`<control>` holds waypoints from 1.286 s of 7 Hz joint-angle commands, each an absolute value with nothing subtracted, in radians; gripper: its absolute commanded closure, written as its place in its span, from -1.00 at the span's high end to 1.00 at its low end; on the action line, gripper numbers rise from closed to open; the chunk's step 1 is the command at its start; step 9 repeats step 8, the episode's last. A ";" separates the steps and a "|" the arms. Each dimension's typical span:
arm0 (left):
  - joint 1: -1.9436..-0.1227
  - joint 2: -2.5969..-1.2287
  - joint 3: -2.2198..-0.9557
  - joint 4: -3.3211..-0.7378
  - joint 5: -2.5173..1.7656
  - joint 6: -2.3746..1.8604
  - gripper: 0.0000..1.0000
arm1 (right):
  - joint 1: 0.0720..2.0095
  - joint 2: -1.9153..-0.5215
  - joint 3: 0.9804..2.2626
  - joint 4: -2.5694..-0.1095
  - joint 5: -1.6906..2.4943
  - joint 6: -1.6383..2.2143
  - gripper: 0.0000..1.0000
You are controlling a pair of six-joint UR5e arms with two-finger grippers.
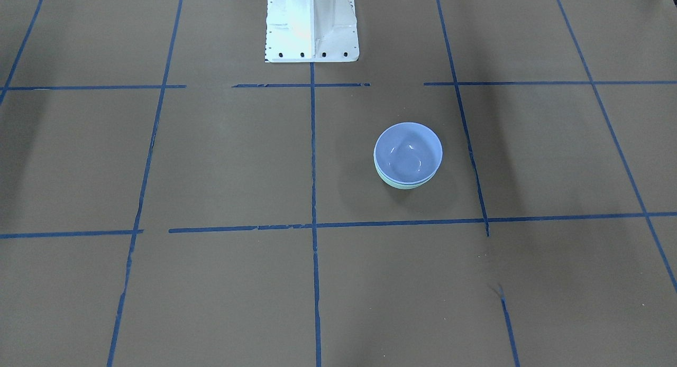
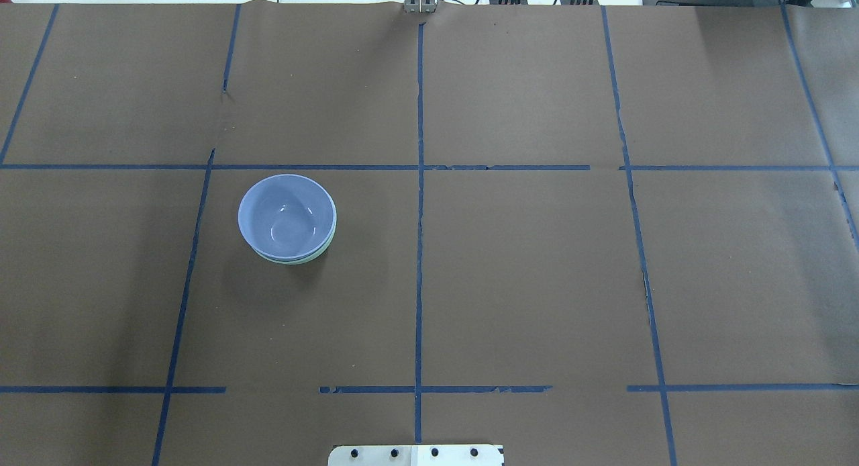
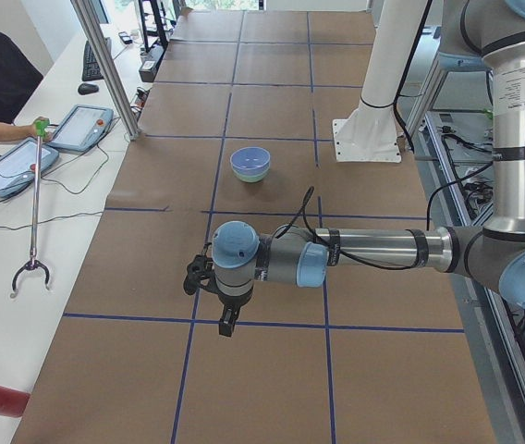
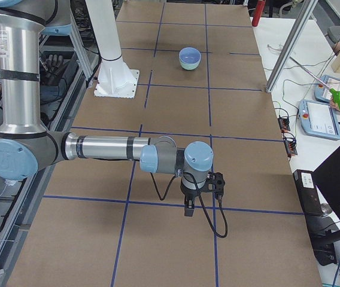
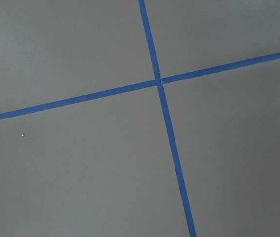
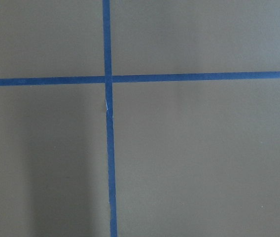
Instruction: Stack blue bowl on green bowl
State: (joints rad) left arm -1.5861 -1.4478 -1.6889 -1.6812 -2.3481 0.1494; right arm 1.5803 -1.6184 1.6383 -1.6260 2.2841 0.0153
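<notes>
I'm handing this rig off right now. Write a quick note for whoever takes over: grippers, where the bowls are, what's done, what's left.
Left gripper: hangs over bare table, far from the bowls, with nothing seen in it. Open or shut cannot be told from the side view.
Right gripper: likewise, toward the robot's right end of the table.
Bowls: the small glossy periwinkle-blue bowl sits upright, nested in the small glossy mint-green bowl, on the robot's left half of the brown paper-covered table.
Done: the stack looks complete.
Left: nothing apparent.
</notes>
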 commanded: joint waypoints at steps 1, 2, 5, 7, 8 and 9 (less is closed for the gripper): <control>-1.586 -1.440 -1.689 -1.681 -2.349 0.149 1.00 | 1.580 -1.618 1.638 -1.626 2.284 0.015 1.00; -1.586 -1.440 -1.689 -1.681 -2.349 0.149 1.00 | 1.580 -1.618 1.638 -1.626 2.284 0.015 1.00; -1.586 -1.440 -1.687 -1.681 -2.347 0.112 1.00 | 1.582 -1.618 1.638 -1.626 2.284 0.015 1.00; -1.586 -1.439 -1.681 -1.681 -2.347 0.110 1.00 | 1.582 -1.618 1.638 -1.626 2.284 0.015 1.00; -1.586 -1.439 -1.681 -1.681 -2.345 0.110 1.00 | 1.580 -1.618 1.638 -1.626 2.284 0.015 1.00; -1.586 -1.439 -1.681 -1.681 -2.345 0.110 1.00 | 1.580 -1.618 1.638 -1.626 2.284 0.015 1.00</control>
